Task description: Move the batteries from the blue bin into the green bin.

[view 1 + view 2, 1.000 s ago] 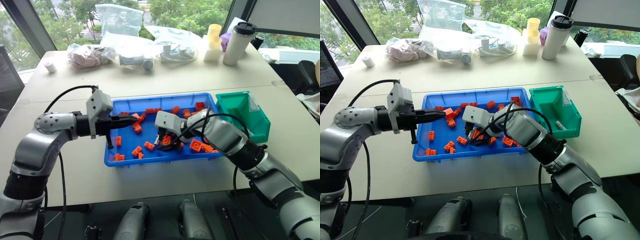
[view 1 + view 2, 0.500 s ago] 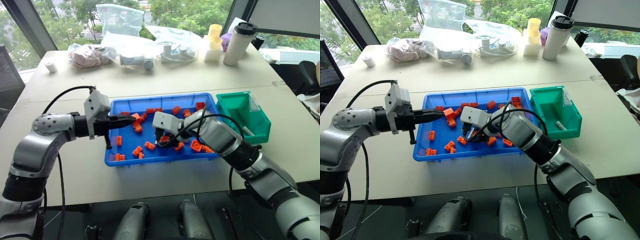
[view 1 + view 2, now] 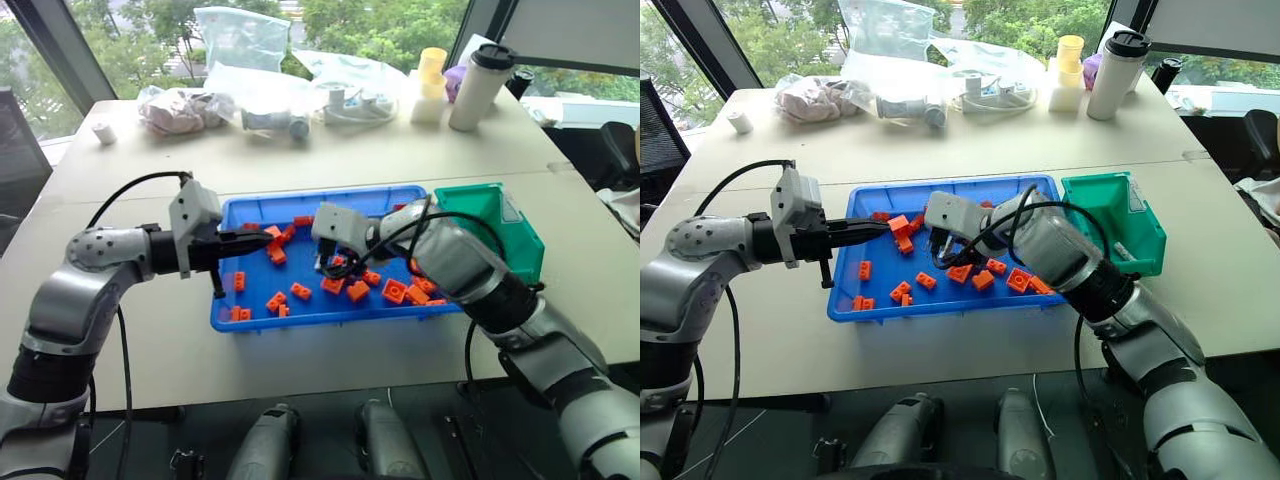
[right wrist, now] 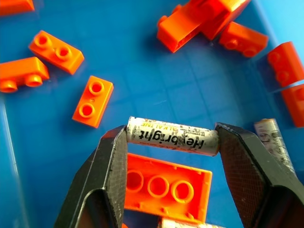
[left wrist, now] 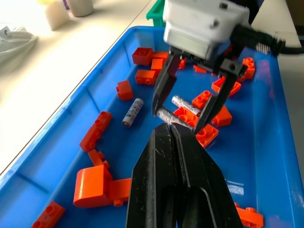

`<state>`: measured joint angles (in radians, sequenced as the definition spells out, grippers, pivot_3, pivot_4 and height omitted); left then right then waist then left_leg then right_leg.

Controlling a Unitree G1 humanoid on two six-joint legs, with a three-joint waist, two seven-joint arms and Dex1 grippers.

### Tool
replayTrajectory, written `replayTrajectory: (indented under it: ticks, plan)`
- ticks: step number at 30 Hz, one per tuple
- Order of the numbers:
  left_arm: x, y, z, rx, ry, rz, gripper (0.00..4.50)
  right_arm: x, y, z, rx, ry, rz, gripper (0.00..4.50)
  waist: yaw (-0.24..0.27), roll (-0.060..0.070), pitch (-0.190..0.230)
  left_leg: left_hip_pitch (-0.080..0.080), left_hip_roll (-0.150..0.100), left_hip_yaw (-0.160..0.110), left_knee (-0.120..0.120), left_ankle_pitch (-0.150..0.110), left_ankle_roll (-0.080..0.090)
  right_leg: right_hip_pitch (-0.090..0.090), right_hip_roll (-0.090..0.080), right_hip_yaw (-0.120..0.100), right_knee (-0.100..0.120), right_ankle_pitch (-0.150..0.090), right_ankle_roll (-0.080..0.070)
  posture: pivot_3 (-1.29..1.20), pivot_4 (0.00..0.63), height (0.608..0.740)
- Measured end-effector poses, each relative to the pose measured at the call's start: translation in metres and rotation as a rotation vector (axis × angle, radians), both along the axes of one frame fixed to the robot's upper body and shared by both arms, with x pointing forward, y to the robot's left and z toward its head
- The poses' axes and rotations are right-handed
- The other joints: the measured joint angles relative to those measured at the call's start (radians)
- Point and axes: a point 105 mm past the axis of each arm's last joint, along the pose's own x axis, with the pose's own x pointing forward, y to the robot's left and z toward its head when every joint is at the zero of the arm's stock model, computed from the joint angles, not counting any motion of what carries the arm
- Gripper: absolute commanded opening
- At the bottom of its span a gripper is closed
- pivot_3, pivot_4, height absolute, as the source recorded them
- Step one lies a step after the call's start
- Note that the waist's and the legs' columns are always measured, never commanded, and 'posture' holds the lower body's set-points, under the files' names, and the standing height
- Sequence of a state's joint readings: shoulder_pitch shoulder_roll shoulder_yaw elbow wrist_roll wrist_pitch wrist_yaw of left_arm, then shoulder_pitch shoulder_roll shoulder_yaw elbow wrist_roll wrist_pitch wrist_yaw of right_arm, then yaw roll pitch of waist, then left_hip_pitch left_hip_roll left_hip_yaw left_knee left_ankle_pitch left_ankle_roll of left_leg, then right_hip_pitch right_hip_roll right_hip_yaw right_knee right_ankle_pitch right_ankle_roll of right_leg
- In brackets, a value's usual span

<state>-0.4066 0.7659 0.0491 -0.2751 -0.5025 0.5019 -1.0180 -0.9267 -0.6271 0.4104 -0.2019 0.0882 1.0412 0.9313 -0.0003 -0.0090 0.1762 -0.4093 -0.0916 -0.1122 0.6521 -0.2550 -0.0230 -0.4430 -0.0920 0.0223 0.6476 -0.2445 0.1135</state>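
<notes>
My right gripper (image 4: 171,138) is shut on a grey battery (image 4: 172,137), gripped end to end between the fingertips and held above the floor of the blue bin (image 3: 320,195). In the head view this gripper (image 3: 335,263) hangs over the bin's middle, left of the green bin (image 3: 520,240). Loose batteries lie in the blue bin, one (image 5: 133,111) near its far wall and another (image 4: 273,138) close under the right gripper. My left gripper (image 5: 172,130) is shut and empty, hovering level over the bin's left part (image 3: 255,238), pointing at the right gripper.
Several orange bricks (image 3: 392,291) are scattered over the blue bin's floor. At the table's far side stand plastic bags (image 3: 240,40), a yellow cup (image 3: 430,70) and a white thermos (image 3: 478,85). The table's front edge runs just below the blue bin.
My right gripper closed on a battery down in the blue bin, then rose with it and shifted slightly toward the green bin. The left arm stayed still.
</notes>
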Motion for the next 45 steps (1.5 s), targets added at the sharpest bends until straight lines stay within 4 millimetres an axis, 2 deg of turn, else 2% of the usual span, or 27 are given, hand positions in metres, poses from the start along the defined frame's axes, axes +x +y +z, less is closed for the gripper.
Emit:
replayTrajectory:
  ticks: [2,3,4,6,10,13,18,20,21,23,26,30,33,34,36,38,40,43,45]
  plan:
    - [0.000,-0.001,0.000,-0.004,-0.002,-0.003,0.00,0.003,-0.042,0.041,0.072,-0.093,-0.136,2.20,0.008,0.000,0.000,0.001,0.000,0.000,0.000,-0.002,0.004,0.001,0.000,0.000,-0.001,0.000,0.000,0.00,0.150,0.740]
    - [0.001,-0.002,0.000,-0.006,-0.002,-0.007,0.00,0.002,-0.065,0.055,0.089,-0.135,-0.204,2.20,0.011,-0.001,0.000,0.001,0.000,0.000,0.000,-0.003,0.006,0.001,0.000,0.000,-0.001,0.000,0.000,0.00,0.150,0.740]
    - [0.001,-0.002,0.000,-0.007,-0.001,-0.008,0.00,0.002,-0.079,0.060,0.093,-0.153,-0.253,2.20,0.011,-0.001,0.000,0.002,0.001,0.001,-0.001,-0.004,0.006,0.002,0.000,0.000,-0.001,0.000,0.000,0.00,0.150,0.740]
    - [0.002,-0.006,0.000,-0.012,0.001,-0.021,0.00,-0.002,-0.108,0.057,0.081,-0.149,-0.349,2.20,0.010,-0.001,0.000,0.002,0.001,0.002,-0.001,-0.004,0.006,0.002,0.000,0.000,-0.001,0.000,0.000,0.00,0.150,0.740]
    - [0.006,-0.013,0.000,-0.010,0.004,-0.048,0.00,-0.016,-0.169,0.022,0.015,-0.038,-0.544,2.20,0.011,0.000,0.000,0.002,0.001,0.003,-0.001,-0.004,0.006,0.001,0.000,0.001,0.000,0.000,0.000,0.00,0.150,0.740]
    - [0.009,-0.020,0.002,-0.014,-0.003,-0.073,0.00,-0.022,-0.184,0.015,-0.001,-0.028,-0.585,2.20,0.002,0.000,0.000,0.003,0.002,0.004,-0.001,-0.004,0.006,0.001,0.001,0.002,0.000,0.000,0.000,0.00,0.150,0.740]
    - [0.011,-0.021,0.005,-0.010,-0.017,-0.073,0.00,-0.024,-0.190,0.002,-0.008,-0.002,-0.602,2.20,-0.011,0.000,0.000,0.002,0.002,0.004,-0.001,-0.004,0.006,0.001,0.001,0.002,0.000,0.000,0.000,0.00,0.150,0.740]
    - [0.011,-0.022,0.005,-0.013,-0.016,-0.078,0.00,-0.024,-0.191,0.004,0.006,-0.012,-0.607,3.25,-0.011,0.000,0.000,0.002,0.002,0.004,-0.001,-0.004,0.006,0.001,0.001,0.002,0.000,0.000,0.000,0.00,0.150,0.740]
    - [0.011,-0.022,0.004,-0.012,-0.016,-0.079,0.00,-0.024,-0.191,0.006,0.012,-0.016,-0.605,3.62,-0.010,0.000,0.000,0.002,0.002,0.003,-0.001,-0.004,0.006,0.001,0.001,0.002,0.000,0.000,0.000,0.00,0.150,0.740]
    - [0.011,-0.022,0.004,-0.011,-0.016,-0.079,0.00,-0.024,-0.188,0.007,0.022,-0.017,-0.584,4.41,-0.010,0.000,0.000,0.002,0.002,0.003,-0.001,-0.004,0.006,0.002,0.001,0.002,0.000,0.000,0.000,0.00,0.150,0.740]
    - [0.011,-0.022,0.004,-0.009,-0.014,-0.080,0.00,-0.022,-0.181,0.015,0.036,-0.039,-0.553,4.41,-0.010,0.000,0.000,0.002,0.002,0.003,-0.001,-0.004,0.006,0.001,0.001,0.002,0.000,0.000,0.000,0.00,0.150,0.740]
    - [0.011,-0.022,0.005,-0.007,-0.012,-0.078,0.00,-0.015,-0.160,0.041,0.053,-0.113,-0.466,4.41,-0.012,0.000,0.000,0.003,0.002,0.003,-0.001,-0.004,0.006,0.001,0.001,0.002,0.000,0.000,0.000,0.00,0.150,0.740]
    - [0.011,-0.021,0.006,-0.003,-0.011,-0.075,0.00,-0.007,-0.122,0.058,0.148,-0.142,-0.342,4.41,-0.017,0.000,0.000,0.003,0.003,0.003,-0.001,-0.004,0.006,0.001,0.002,0.002,0.000,0.000,0.000,0.00,0.150,0.740]
    - [0.011,-0.021,0.006,-0.002,-0.010,-0.074,0.00,-0.005,-0.101,0.061,0.193,-0.136,-0.279,4.41,-0.019,0.000,0.000,0.003,0.003,0.003,-0.001,-0.003,0.006,0.001,0.002,0.002,0.000,0.000,0.000,0.00,0.150,0.740]
    - [0.011,-0.022,0.006,-0.001,-0.013,-0.074,0.00,-0.003,-0.065,0.051,0.228,-0.087,-0.167,4.41,-0.016,0.000,0.000,0.003,0.003,0.002,-0.001,-0.003,0.006,0.001,0.002,0.002,0.000,0.000,0.000,0.00,0.150,0.740]
    - [0.011,-0.021,0.007,0.002,-0.013,-0.071,0.00,-0.004,-0.035,0.028,0.213,-0.022,-0.071,4.41,-0.008,0.000,0.000,0.001,0.001,0.001,0.000,-0.001,0.002,0.001,0.001,0.001,0.000,0.000,0.000,0.00,0.150,0.740]
    - [0.011,-0.021,0.006,0.003,-0.010,-0.068,0.00,-0.004,-0.027,0.021,0.200,-0.004,-0.040,4.41,-0.002,-0.001,0.000,0.001,0.000,0.001,0.000,-0.001,0.001,0.001,-0.001,0.001,-0.001,0.000,0.000,0.00,0.150,0.740]
    - [0.011,-0.011,0.005,0.028,-0.003,-0.039,0.00,0.011,-0.002,0.009,0.205,0.014,0.014,4.41,-0.015,-0.002,-0.001,0.002,0.000,0.002,0.001,-0.001,0.001,0.002,0.000,0.001,0.000,0.000,0.000,0.00,0.150,0.740]
    - [0.010,-0.007,0.006,0.033,-0.006,-0.027,0.00,0.018,0.013,-0.009,0.183,0.063,0.054,4.41,-0.019,-0.002,-0.001,0.002,0.001,0.002,-0.001,0.000,0.000,0.001,0.001,0.001,0.000,0.000,0.000,0.00,0.150,0.740]
